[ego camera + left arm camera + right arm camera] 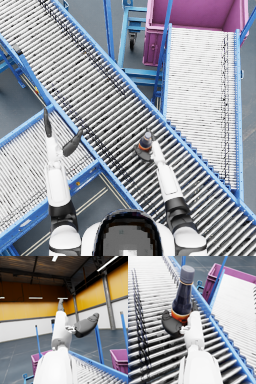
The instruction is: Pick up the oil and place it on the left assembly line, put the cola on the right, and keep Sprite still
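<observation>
A dark cola bottle with a grey cap and an orange band stands upright on the middle roller conveyor; from the head camera the cola bottle shows from above. My right hand wraps its lower body, and this right hand sits near the conveyor's right rail. My left hand is raised over the left roller line, fingers spread, holding nothing; the left hand points up into the hall. No oil or Sprite is in view.
The right roller line runs away beyond the blue rail. A purple bin stands at its far end. Two more purple bins appear in the left wrist view. Blue frame posts rise between the conveyors.
</observation>
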Available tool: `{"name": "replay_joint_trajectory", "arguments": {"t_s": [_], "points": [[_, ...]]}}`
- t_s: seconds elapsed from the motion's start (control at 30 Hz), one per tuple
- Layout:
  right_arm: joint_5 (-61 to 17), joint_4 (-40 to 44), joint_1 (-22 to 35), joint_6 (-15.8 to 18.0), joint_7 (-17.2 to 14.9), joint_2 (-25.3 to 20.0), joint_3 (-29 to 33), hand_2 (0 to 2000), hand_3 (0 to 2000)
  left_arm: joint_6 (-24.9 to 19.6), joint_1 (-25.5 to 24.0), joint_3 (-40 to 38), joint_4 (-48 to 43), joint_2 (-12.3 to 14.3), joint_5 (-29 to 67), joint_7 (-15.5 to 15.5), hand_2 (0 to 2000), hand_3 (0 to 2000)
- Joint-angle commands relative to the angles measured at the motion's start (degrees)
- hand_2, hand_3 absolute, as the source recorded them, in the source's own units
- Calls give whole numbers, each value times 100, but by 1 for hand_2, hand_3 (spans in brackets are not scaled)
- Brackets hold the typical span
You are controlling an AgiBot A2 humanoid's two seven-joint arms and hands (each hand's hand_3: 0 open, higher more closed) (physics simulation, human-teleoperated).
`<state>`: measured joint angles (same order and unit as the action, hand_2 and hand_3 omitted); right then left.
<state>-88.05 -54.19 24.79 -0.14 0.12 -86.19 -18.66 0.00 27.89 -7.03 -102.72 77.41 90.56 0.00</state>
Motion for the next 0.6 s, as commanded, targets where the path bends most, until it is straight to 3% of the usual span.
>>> {"name": "replay_joint_trajectory", "arguments": {"t_s": [0.03, 0.1, 0.2, 0.27, 0.4, 0.5, 0.6], "points": [[-2, 360, 259, -87, 11, -94, 29, 2000, 1307, 0, 62, -63, 25, -7, 0, 0, 0, 0], [0, 447, 316, -51, 20, -121, 28, 2000, 1960, 0, 84, -107, 36, -6, 0, 0, 0, 0], [0, 111, 241, 99, 40, -107, 181, 2000, 2000, 0, 82, -97, 0, 0, 0, 0, 0, 0], [-2, -708, 268, 55, 16, -148, 900, 2000, 2000, 0, 99, -86, -39, 2, 0, 0, 0, 0], [2, -1923, 637, 760, -5, -164, 1768, 2000, 2000, 0, 125, 86, -158, 14, -1, 0, 0, 0], [3, -2054, 962, 577, -45, -108, 2222, 2000, 2000, 0, 144, 132, -235, 22, 0, 0, 0, 0], [4, -1560, 1455, 364, -44, 21, 2684, 2000, 2000, 0, 129, 235, -352, 36, 0, 0, 0, 0]]}}
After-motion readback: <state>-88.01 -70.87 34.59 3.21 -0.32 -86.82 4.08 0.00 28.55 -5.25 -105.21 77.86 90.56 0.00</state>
